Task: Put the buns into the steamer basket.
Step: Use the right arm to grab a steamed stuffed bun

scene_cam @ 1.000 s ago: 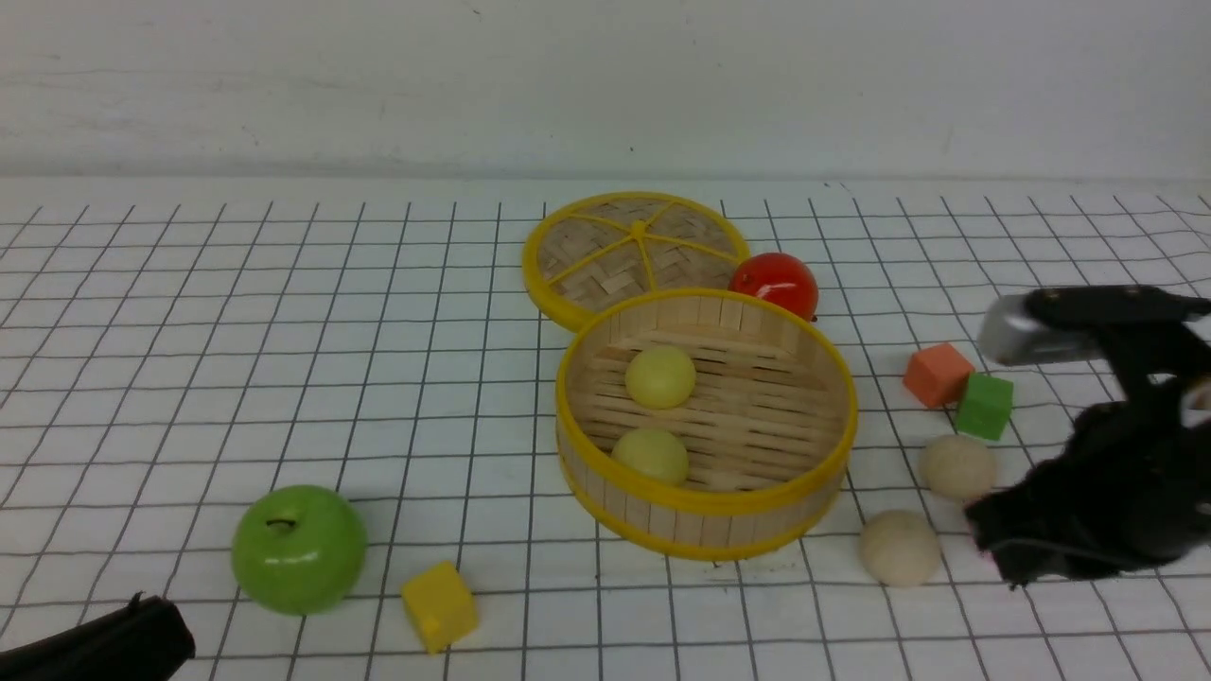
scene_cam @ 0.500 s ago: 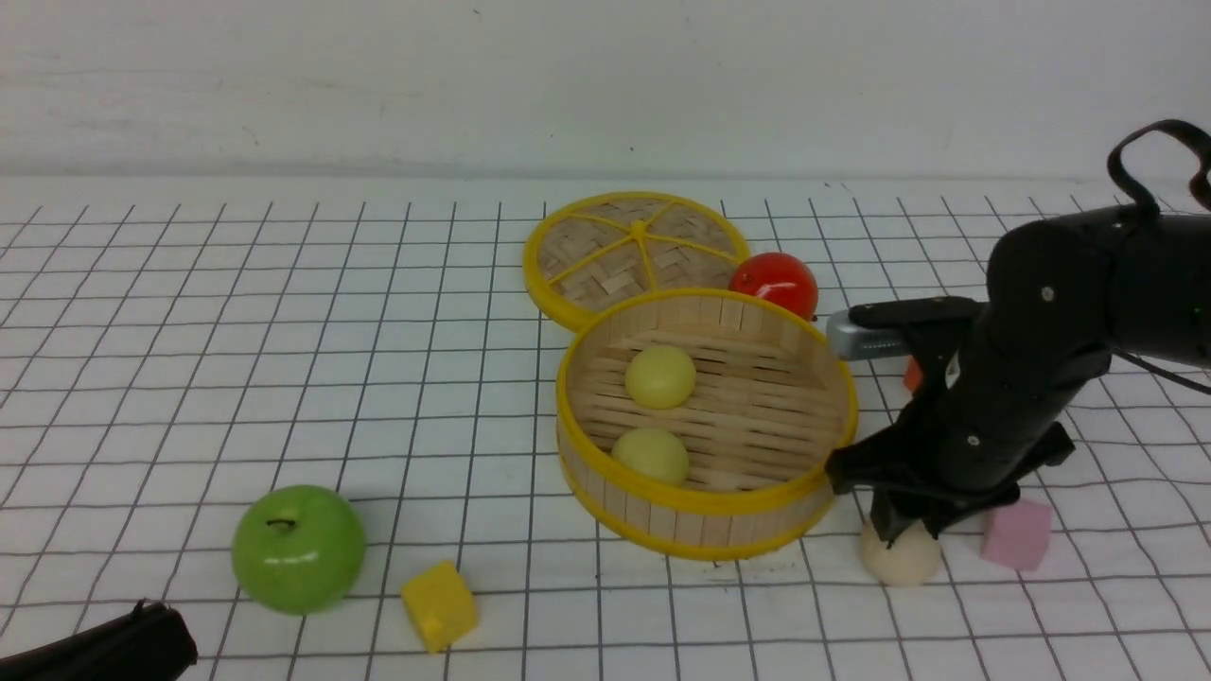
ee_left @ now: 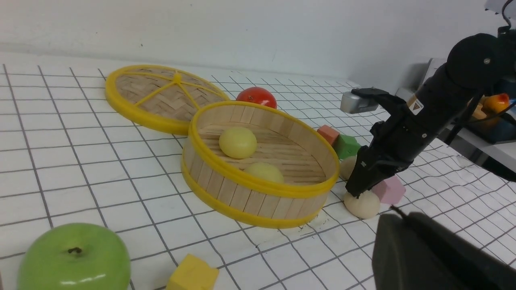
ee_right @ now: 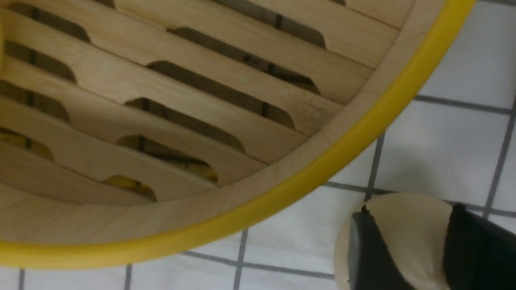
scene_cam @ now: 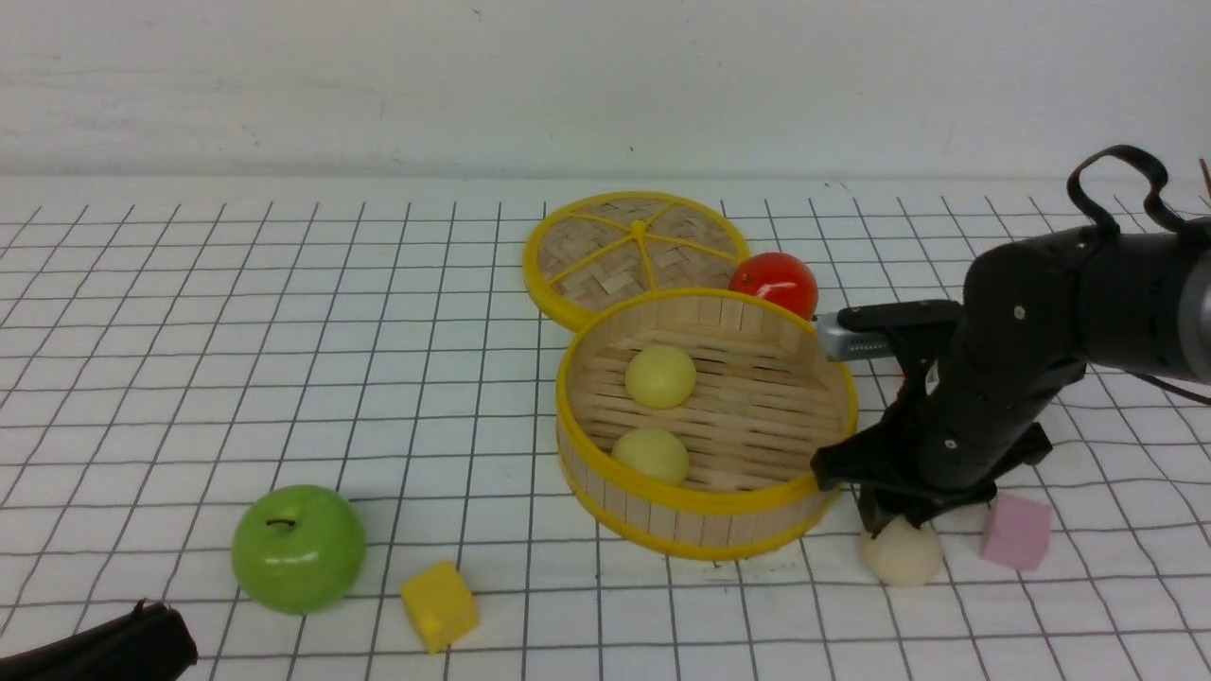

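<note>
The steamer basket [scene_cam: 825,374] stands mid-table with two pale yellow buns [scene_cam: 659,376] [scene_cam: 650,456] inside it. A cream bun [scene_cam: 903,558] rests on the table just right of the basket's front. My right gripper [scene_cam: 887,522] reaches down over that bun. In the right wrist view its two black fingers [ee_right: 369,249] are closing on the cream bun [ee_right: 407,237]. A second cream bun [ee_left: 347,167] peeks out behind the right arm in the left wrist view. My left gripper [scene_cam: 114,645] lies shut at the near left, holding nothing.
The flat woven lid [scene_cam: 632,248] and a red tomato [scene_cam: 774,282] lie behind the basket. A pink cube [scene_cam: 1015,532] sits right of the near cream bun. Orange [ee_left: 327,133] and green [ee_left: 346,146] cubes sit behind the arm. A green apple [scene_cam: 298,549] and yellow cube [scene_cam: 439,605] are near left.
The right arm swung in from the right edge to the near cream bun, opened, and began closing its fingers round it. The pink cube is now uncovered. The left arm stayed still.
</note>
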